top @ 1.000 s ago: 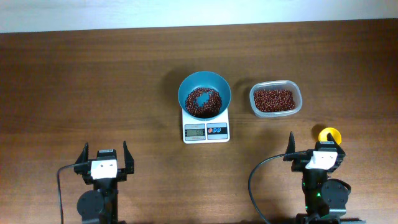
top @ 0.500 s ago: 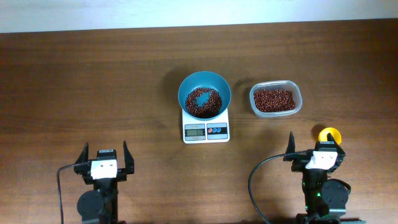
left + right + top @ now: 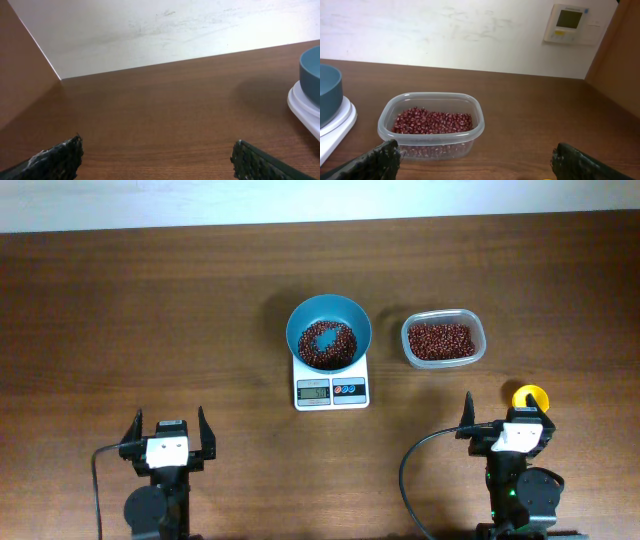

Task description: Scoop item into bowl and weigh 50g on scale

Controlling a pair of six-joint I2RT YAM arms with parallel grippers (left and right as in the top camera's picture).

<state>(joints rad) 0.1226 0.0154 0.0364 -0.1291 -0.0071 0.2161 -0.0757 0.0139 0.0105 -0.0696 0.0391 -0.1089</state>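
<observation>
Beans [image 3: 328, 345] sit in the bowl [image 3: 300, 320] on the scale [image 3: 360, 392], mid-frame; display unreadable, 50g unconfirmed. Your left end effector [image 3: 169, 435] and right end effector [image 3: 507, 418] both gape open.

Table [image 3: 150, 300]: wood, visible grain, smooth, low satin sheen. Bowl [image 3: 330, 307]: teal, smooth and plain, looks like plastic, soft gloss. Scale [image 3: 355, 391]: white plastic, smooth, slightly glossy at the edge. Tub [image 3: 432, 95]: clear thin plastic, glossy rim. Beans [image 3: 432, 121]: dark red-brown, smooth skins, small shiny highlights. Left gripper fingers [image 3: 55, 159] and right gripper fingers [image 3: 370, 160]: black, rough pebbled texture, matt. Wall [image 3: 150, 30]: off-white, matt, scuffed.
</observation>
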